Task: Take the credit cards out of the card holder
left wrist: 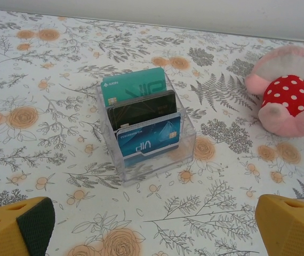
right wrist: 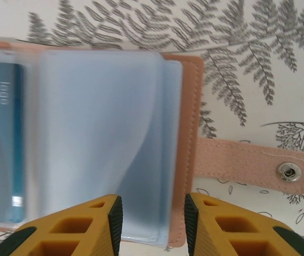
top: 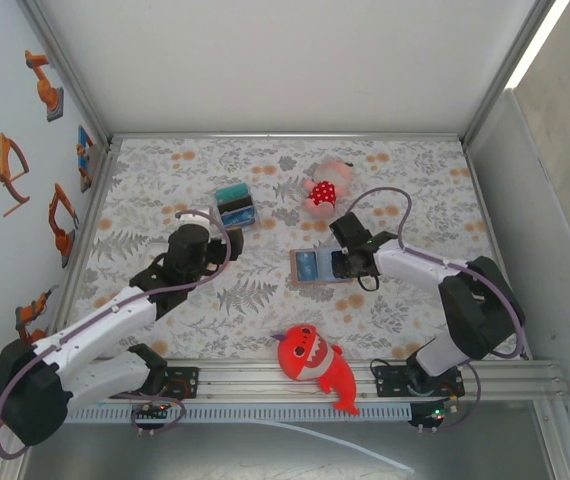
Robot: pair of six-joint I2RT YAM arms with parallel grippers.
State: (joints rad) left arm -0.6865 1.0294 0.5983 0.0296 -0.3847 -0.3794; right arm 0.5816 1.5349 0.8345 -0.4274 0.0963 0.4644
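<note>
Your right claw [right wrist: 152,208] is narrowed around the right edge of the open card holder [right wrist: 186,133] mid-table, can't tell if it's actually pinching. A blue card [right wrist: 0,138] sits in its left sleeve. Your left claw [left wrist: 154,226] gapes wide, holding nothing.

The whole worktop [top: 415,190] is viewed from above and behind the arm bases [top: 170,380] by the top camera. The left wrist camera is aimed low and obliquely across it; the pink plush [left wrist: 290,101] is shared with the top view. The card holder [right wrist: 104,138] is framed closely, almost straight down, by the right wrist camera.
</note>
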